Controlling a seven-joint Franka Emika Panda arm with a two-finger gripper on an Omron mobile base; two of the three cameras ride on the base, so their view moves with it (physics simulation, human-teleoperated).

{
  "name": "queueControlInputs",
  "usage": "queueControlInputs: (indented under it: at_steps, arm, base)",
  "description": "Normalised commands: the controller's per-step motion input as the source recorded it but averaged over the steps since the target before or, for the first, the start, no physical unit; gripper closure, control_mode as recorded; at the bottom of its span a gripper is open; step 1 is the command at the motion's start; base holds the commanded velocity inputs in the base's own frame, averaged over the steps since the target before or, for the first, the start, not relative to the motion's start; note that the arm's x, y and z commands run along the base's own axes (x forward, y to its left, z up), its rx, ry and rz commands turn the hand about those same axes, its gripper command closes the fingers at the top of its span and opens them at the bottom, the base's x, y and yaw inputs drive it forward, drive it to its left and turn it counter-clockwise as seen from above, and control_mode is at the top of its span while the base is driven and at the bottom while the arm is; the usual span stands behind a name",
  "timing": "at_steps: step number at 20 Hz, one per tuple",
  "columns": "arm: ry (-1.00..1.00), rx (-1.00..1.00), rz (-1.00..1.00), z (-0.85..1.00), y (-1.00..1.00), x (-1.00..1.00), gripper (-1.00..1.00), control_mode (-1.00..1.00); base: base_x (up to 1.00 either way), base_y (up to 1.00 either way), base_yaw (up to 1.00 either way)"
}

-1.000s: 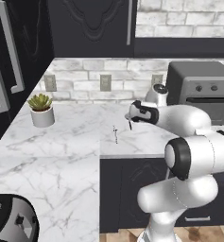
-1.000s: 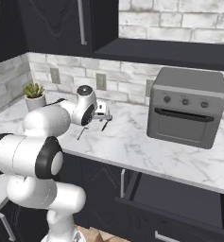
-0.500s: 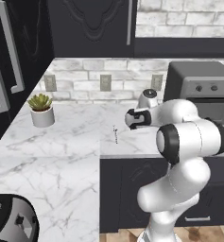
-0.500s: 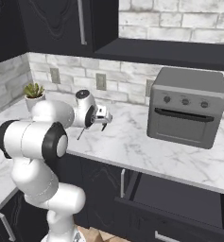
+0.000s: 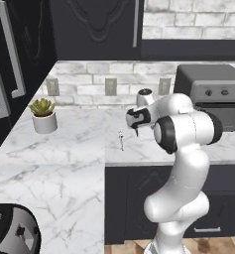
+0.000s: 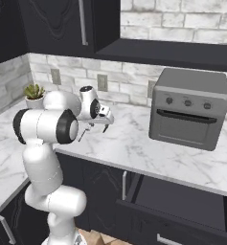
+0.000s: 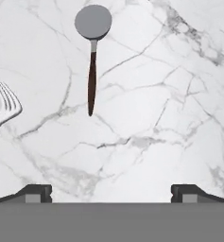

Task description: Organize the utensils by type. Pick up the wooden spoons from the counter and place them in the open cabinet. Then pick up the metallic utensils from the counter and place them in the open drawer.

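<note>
My gripper [image 7: 111,193] hangs open over the white marble counter [image 7: 146,118], and nothing sits between its fingertips [image 7: 34,191]. Ahead of it lies the ladle [image 7: 91,71], with a round grey head and a dark reddish handle pointing back at the hand. A thin silver fork [image 7: 2,113] lies at the left edge. From the base, the gripper [image 5: 135,125] hovers just right of the fork [image 5: 121,141], above the counter [image 5: 64,163]. The open drawer [image 6: 182,203] juts out of the base cabinets at the right. The wooden spoons are out of view.
A grey toaster oven [image 6: 189,107] stands on the counter to the right of the hand. A potted plant [image 5: 43,114] sits at the back left. Black wall cabinets with silver bar handles [image 5: 136,22] hang overhead. A dark round appliance [image 5: 12,233] is at the near left corner.
The arm's elbow has swung left, in toward the hand, and the hand has shifted slightly left over the counter. The jaws have stayed open.
</note>
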Motion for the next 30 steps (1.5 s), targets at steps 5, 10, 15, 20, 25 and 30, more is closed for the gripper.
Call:
queueControlInputs:
  at_steps: [5,10,15,20,25,30]
  arm:
    - [0.13,0.05,-0.08,-0.31,0.00,0.51,-1.00,-1.00]
    - [0.06,0.10,-0.02,-0.33,0.00,0.51,-1.00,-1.00]
    - [0.02,0.09,0.00,-0.46,-0.01,0.43,-1.00,-1.00]
    - [0.00,0.09,0.00,-0.28,0.00,0.44,-1.00,-1.00]
    - [0.00,0.02,0.00,-0.31,-0.06,0.32,-1.00,-1.00]
    - [0.00,0.00,0.00,-0.29,-0.01,0.18,-1.00,-1.00]
  base:
    - [0.00,0.00,0.00]
    - [0.00,0.00,0.00]
    - [0.00,0.00,0.00]
    - [0.00,0.00,0.00]
    - [0.00,0.00,0.00]
    - [0.00,0.00,0.00]
